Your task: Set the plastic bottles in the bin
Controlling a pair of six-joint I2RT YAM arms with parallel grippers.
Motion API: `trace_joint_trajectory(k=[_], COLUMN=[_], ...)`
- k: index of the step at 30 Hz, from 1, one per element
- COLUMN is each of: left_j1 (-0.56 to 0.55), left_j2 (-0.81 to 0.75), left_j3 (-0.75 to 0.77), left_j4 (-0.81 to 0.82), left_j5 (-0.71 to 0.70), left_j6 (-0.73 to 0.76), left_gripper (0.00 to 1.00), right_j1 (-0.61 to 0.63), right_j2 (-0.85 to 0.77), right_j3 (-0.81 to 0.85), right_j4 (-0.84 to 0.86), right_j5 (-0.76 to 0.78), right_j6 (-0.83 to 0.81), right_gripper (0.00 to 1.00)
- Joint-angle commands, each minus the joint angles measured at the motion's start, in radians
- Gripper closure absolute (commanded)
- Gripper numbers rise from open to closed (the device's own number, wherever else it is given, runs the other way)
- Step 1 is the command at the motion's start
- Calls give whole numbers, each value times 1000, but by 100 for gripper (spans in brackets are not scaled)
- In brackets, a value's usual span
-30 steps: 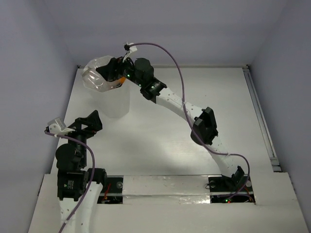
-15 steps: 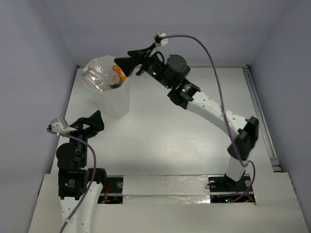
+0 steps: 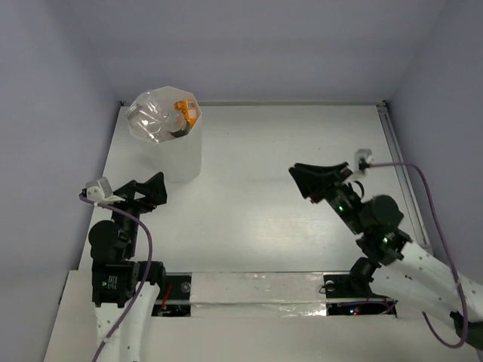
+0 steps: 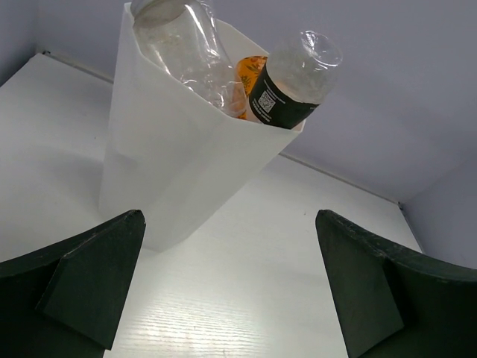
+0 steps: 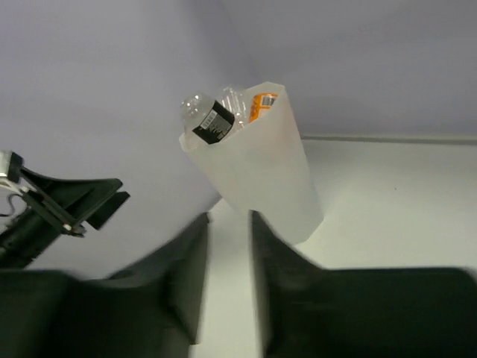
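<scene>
- Top view: on the white table (image 3: 264, 158), the bin (image 3: 181, 154) stands upright at 11 o'clock. Plastic bottles (image 3: 153, 121) heap above its rim, an orange one (image 3: 186, 113) among them.
- Left gripper (image 3: 153, 192) sits at 8 o'clock, right gripper (image 3: 302, 183) at 4.
- Left wrist: jaws spread wide. A black-labelled bottle (image 4: 294, 82) pokes out, base up.
- Right wrist: blurred fingers are nearly together, gripping nothing, with the bin at 12 o'clock.

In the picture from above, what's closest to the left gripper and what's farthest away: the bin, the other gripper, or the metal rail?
1. the bin, just beyond the left gripper, at the far left.
2. the right gripper, across on the right of the middle.
3. the metal rail, along the right edge.
</scene>
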Motion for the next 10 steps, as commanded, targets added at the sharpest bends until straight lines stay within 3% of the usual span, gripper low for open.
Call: trace_joint_trajectory(k=[1,2,3,5,6,10], left_j1=[6,6,6,6,6,6], left_j2=[30,35,39,50,55,73], left_j3=[-13,-13,-14,-17,-17,-17], left_j4=[70,73,75,81,84,86], left_j5=[56,60,71,83,94,100], left_j6=[19,19,21,19,21,19], left_gripper=[1,1,1,1,1,1], right_j1=[6,6,6,6,6,6], right_j2=[-257,-327,-462,-580,-677,-795], right_j3=[-138,-171,-223,-253,-268,-288], right_j4=[-168,-216,-312,-412,-463,-563], right_j5=[151,175,195,275,300,366], right_j6=[54,77,89,107,120,123], right_gripper=[58,37,29,18,16,16])
